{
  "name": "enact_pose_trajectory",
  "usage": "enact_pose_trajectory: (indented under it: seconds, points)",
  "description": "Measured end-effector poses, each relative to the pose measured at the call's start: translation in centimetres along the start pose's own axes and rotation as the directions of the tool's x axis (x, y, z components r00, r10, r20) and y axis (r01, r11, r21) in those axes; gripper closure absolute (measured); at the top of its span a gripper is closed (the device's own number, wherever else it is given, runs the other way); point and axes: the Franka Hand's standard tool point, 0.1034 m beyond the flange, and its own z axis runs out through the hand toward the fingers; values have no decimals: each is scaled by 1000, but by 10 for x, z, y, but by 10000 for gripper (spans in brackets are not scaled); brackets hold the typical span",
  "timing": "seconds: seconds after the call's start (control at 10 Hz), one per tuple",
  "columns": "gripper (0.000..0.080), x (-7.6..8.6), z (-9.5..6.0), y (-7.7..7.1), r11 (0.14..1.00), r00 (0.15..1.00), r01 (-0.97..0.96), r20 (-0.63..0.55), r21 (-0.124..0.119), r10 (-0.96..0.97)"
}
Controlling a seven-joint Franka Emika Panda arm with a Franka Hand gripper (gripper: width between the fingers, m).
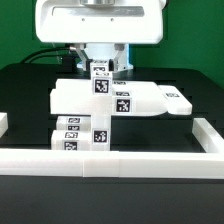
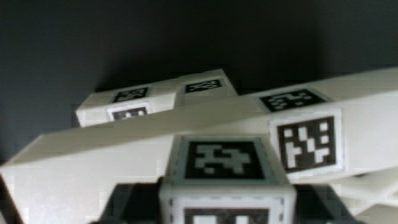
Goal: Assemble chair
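Gripper (image 1: 100,72) clenched on small tagged chair part (image 1: 100,70), center-top of ext. view, just above big flat chair slab (image 1: 110,102) mid-frame. Wrist view: part (image 2: 222,158) between the dark fingers (image 2: 128,205). Stacked chair blocks (image 1: 80,132) lower left of center, against white border rail (image 1: 110,163) across bottom.

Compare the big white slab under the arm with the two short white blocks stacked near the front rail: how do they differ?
The slab is wide and flat; the stacked blocks are short and narrow. The slab lies farther back, directly below the gripper; the blocks sit in front of it, beside the border rail, away from the arm. Both are matte white and carry black-and-white square tags.
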Motion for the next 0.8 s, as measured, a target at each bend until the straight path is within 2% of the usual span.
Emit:
enact_pose_trajectory:
  seconds: [0.4,0.8]
  points:
    - [515,0,0,-1,971,971,-241,1,3,241]
    - [515,0,0,-3,873,873,-488,9,17,487]
